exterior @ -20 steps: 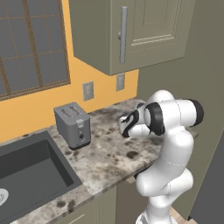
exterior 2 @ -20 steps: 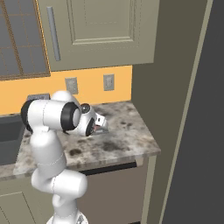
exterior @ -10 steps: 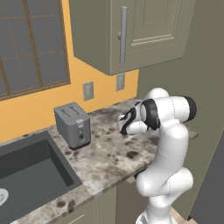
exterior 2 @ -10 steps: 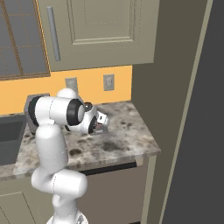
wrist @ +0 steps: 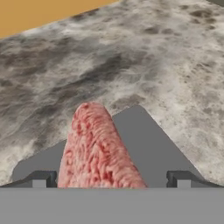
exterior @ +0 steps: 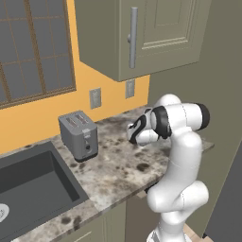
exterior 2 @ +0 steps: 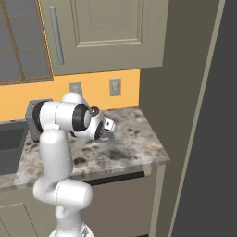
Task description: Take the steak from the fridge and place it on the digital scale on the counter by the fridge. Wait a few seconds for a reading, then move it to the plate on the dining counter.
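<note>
Currently, you had the steak (wrist: 98, 148) out of the fridge (exterior 2: 208, 120) and lying on the scale (wrist: 144, 144), so the first leg of the task was done, as far as the frames showed. In the hand view the steak ran lengthwise across the grey slab, between the two finger tips (wrist: 41, 178) at the bottom of that view. The tips stood well apart, one on each side of the meat, and neither appeared to press it. Treat the jaws as spread wide and the steak as released, resting on the scale.

The gripper (exterior 2: 109, 130) hung low over the counter (exterior 2: 139, 143), near its right end, beside the fridge. In the left base view the gripper (exterior: 134, 134) sat to the right of the toaster (exterior: 78, 136), with the sink (exterior: 33, 189) further left. The arm hid the scale in the left base view and part of it in the right one, so confirm the placement from the hand view.

Remaining steps, judged from this state:

1. Hold for the reading; the steak should stay untouched on the scale.
2. Close on the steak again and lift it clear.
3. Carry it to the plate on the dining counter, which lay outside these frames, so you would likely need to drive the base.

Roughly half the task was complete.
</note>
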### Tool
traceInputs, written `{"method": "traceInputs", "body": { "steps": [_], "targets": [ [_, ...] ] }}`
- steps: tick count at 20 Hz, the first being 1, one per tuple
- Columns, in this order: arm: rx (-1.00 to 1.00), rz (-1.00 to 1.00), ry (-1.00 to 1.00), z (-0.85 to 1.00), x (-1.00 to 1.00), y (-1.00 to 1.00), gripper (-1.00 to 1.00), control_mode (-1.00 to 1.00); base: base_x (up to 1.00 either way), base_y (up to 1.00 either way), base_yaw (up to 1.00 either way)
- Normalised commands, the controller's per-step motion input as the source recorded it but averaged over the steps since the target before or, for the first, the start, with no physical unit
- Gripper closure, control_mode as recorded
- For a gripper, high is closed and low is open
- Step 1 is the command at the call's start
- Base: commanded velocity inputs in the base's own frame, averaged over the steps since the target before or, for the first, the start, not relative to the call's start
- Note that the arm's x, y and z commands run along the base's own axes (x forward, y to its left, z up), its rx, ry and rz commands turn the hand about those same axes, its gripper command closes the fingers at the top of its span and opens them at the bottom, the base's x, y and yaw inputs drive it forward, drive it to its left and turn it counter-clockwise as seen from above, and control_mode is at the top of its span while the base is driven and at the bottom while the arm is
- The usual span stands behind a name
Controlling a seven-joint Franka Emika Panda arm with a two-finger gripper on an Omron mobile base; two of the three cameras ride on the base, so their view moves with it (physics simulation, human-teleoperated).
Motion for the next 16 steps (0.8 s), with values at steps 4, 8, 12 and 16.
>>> {"method": "traceInputs", "body": {
  "steps": [4,8,12,16],
  "targets": [
    [0.00,0.00,0.02,-0.25,0.02,0.04,-1.00,-1.00,0.00,0.00,0.00],
    [0.00,0.00,0.02,-0.27,0.00,0.10,1.00,-1.00,0.00,0.00,0.00],
    [0.00,0.00,0.00,-0.07,-0.09,0.03,1.00,-1.00,0.00,0.00,0.00],
    [0.00,0.00,-0.09,0.04,-0.41,0.01,1.00,-1.00,0.00,0.00,0.00]
  ]
}}
